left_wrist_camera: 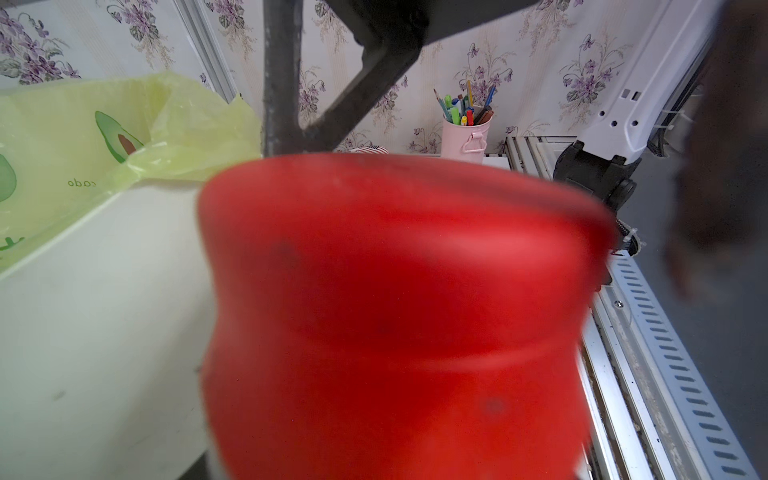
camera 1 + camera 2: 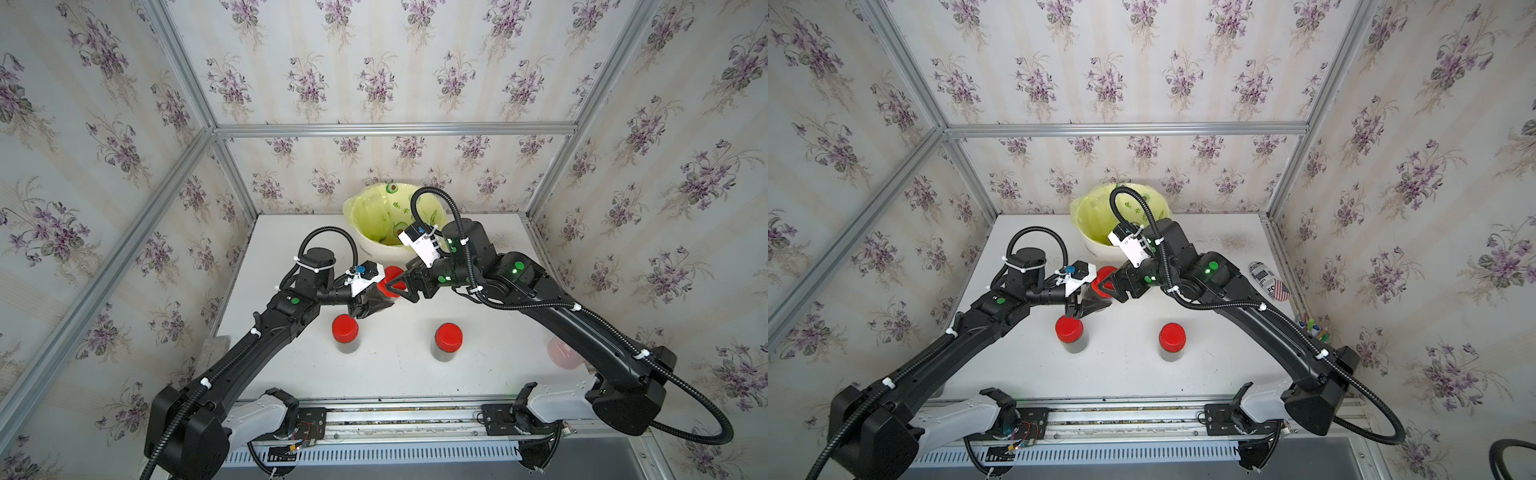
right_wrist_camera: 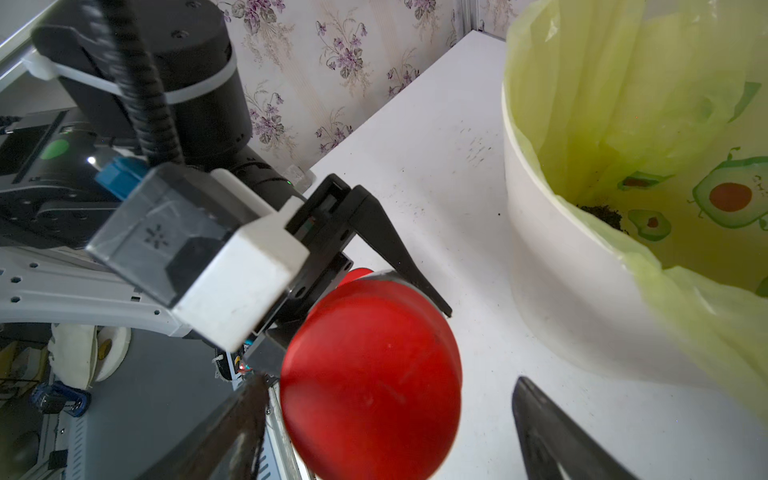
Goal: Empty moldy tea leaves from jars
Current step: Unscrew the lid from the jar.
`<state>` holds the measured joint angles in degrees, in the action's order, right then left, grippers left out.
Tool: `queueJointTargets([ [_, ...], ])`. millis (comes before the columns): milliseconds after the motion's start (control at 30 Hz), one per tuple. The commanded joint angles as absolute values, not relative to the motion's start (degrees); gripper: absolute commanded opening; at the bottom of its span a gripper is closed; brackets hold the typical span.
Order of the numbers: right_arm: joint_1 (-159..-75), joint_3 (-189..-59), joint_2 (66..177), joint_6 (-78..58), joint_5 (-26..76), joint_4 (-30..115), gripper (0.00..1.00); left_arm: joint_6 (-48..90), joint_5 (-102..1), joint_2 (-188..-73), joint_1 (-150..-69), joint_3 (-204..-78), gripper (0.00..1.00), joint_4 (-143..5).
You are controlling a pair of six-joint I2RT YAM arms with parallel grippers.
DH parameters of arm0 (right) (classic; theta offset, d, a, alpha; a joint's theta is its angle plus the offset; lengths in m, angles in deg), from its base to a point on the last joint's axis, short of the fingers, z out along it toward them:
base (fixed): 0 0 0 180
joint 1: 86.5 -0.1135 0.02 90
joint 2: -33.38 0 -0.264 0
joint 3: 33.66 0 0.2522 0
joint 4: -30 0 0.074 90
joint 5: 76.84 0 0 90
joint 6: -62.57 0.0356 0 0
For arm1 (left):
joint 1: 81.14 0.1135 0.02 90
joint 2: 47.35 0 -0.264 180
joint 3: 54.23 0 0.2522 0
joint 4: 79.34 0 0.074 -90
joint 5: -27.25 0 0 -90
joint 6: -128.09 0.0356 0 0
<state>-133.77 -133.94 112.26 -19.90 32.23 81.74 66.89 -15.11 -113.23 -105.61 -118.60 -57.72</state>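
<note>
Judged well along — left end effector (image 2: 373,302) clamps a tilted jar (image 2: 392,279) beside the bin (image 2: 366,246), right end effector (image 3: 388,382) gaping astride its unremoved red lid (image 1: 395,291); two further jars (image 2: 345,331) (image 2: 448,337) stand capped, no tea leaves inside, farther from the bin, which holds a mere pinch.

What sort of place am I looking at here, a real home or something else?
Probably a robot test booth dressed up as a home: flowered wallpaper hung on a bare metal frame, and two robot arms mounted on a rail beside a white table.
</note>
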Motion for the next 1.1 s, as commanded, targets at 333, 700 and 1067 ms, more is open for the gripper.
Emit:
queueJointTargets([
  [333,-134.2,-135.0,114.9,-19.0,31.9,80.0,0.73,67.4,-14.5,-113.2,-105.7,-118.6,0.51,-58.9],
  [700,-134.2,-134.3,114.3,-27.0,33.5,79.5,0.45,67.5,-13.9,-112.8,-105.8,-118.5,0.49,-58.9],
  [1067,-134.2,-136.2,115.5,-40.9,35.0,79.4,0.40,67.7,-13.4,-112.5,-105.8,-118.2,0.49,-58.9],
])
